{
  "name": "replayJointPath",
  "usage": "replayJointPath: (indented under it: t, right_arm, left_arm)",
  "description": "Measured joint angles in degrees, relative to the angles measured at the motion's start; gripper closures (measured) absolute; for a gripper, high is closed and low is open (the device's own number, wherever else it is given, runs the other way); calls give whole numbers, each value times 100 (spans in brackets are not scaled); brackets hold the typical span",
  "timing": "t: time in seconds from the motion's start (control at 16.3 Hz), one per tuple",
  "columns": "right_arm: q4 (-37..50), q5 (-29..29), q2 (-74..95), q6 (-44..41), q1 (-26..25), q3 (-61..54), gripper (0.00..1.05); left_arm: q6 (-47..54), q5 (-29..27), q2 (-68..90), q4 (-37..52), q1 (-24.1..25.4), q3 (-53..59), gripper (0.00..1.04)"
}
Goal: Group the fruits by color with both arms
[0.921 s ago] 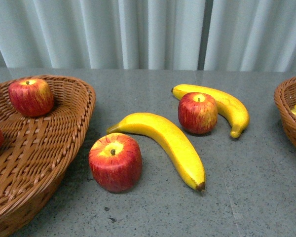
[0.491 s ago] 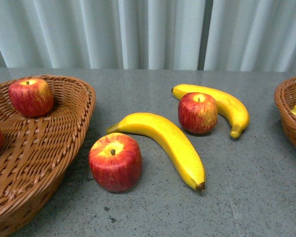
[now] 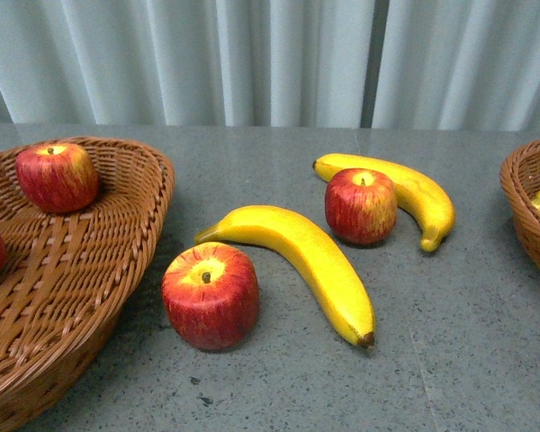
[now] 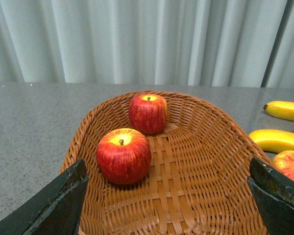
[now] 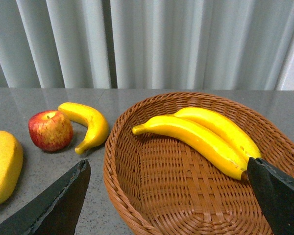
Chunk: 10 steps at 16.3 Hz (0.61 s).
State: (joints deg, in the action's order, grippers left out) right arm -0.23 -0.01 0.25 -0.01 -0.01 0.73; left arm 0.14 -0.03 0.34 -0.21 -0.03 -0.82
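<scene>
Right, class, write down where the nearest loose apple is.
In the front view, the apple sits on the table, left of centre, between the left basket and the long banana on its right.

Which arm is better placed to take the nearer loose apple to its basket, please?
Left. The left arm hangs, jaws open, over the apple basket, and the nearer loose apple lies beside it.

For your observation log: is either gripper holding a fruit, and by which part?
Nothing is held: the left gripper and right gripper both stand open and empty.
</scene>
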Motion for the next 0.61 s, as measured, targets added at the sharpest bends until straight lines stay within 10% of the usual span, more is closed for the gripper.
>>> replayJointPath:
  t: [0.43,0.61]
  right_arm:
    - [0,0,0,0,0,0,6]
    - [0,-2,0,2,0,0,6]
  left_arm:
    - [0,0,0,-2,0,0,7]
    - [291,-2570,964,-496,-1137,-433,7]
